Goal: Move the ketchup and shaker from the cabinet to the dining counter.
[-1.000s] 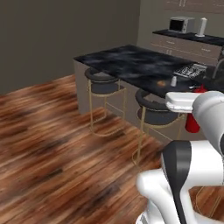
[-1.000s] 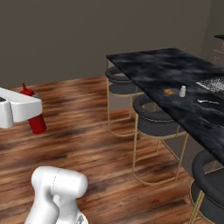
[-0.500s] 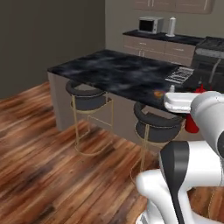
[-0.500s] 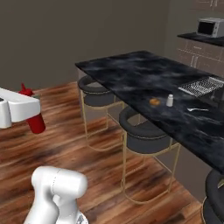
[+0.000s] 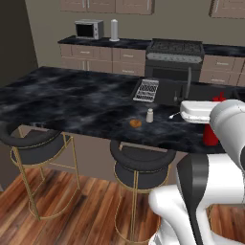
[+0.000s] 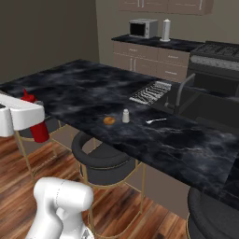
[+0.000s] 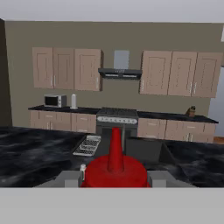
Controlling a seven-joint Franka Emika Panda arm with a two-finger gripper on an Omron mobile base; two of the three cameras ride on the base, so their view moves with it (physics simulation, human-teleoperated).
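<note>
Tool (image 7: pixel 114 178) pinching the ketchup (image 7: pixel 115 162) hangs off the dining counter (image 6: pixel 70 88) edge, shaker (image 6: pixel 125 115) well apart.

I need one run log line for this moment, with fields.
phase: carrying | gripper: shut on ketchup | shaker: standing on dining counter, beside orange ring | ketchup: not yet over counter
</note>
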